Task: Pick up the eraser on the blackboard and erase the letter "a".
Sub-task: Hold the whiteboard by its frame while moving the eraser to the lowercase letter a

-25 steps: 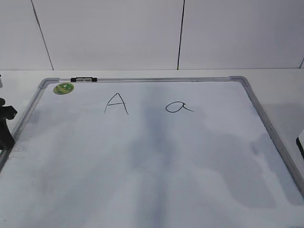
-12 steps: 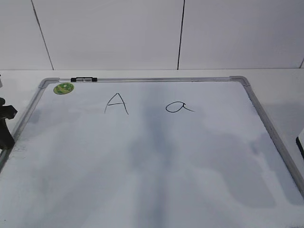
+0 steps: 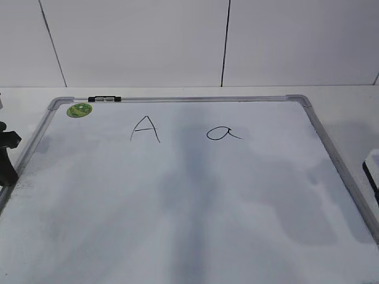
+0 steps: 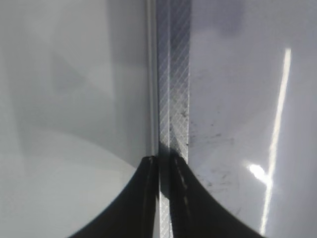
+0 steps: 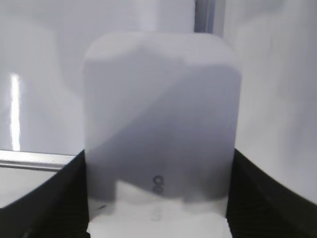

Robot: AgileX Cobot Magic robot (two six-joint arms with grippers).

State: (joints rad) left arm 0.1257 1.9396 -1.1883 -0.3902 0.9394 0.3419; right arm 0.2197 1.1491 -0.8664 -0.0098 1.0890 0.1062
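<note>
Left gripper [image 4: 164, 198] fingers together, tips on the whiteboard's [image 3: 195, 201] left frame edge | sticker [image 3: 79, 110] and clip [image 3: 104, 99] at the far left corner | capital "A" [image 3: 145, 129], then letter "a" [image 3: 222, 134], both well beyond the right gripper [image 5: 158, 208] | right gripper clamped on the eraser [image 5: 159, 119], at the board's right edge.

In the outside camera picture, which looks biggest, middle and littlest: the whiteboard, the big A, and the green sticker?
1. whiteboard, by far
2. capital "A"
3. green sticker, only slightly smaller than the "A"
</note>
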